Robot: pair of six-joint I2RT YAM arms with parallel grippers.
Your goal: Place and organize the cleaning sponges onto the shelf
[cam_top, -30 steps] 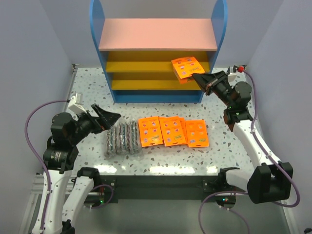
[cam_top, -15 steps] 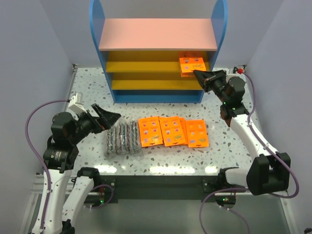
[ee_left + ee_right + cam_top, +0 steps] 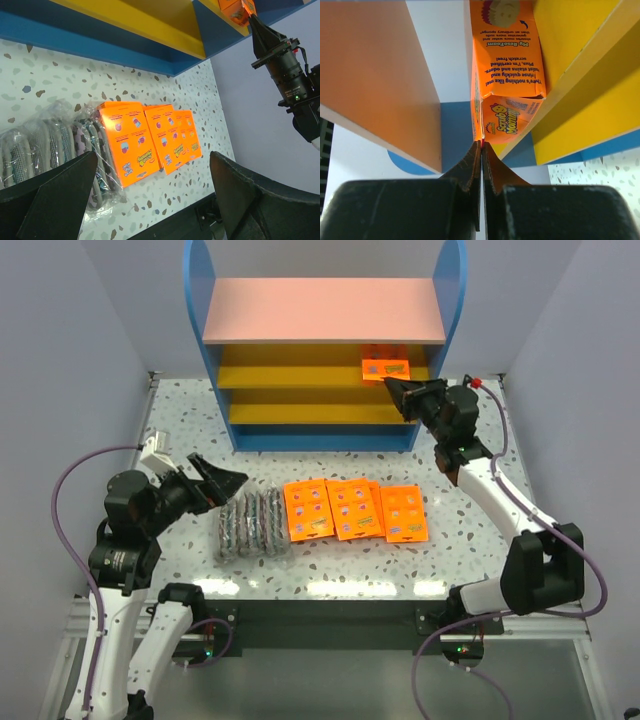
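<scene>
The right hand (image 3: 393,386) is pinched shut on the near edge of an orange packet (image 3: 385,368). The packet lies straight ahead of it, long axis running inward, over the right end of the shelf's (image 3: 320,310) upper yellow board (image 3: 290,377). The left hand (image 3: 224,481) hovers wide open and empty beside the bagged scrub pads (image 3: 250,523).

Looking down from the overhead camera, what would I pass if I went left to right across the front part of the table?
left gripper, jaws wide open → clear bags of grey scrub pads → row of orange packets lying flat on the table
</scene>
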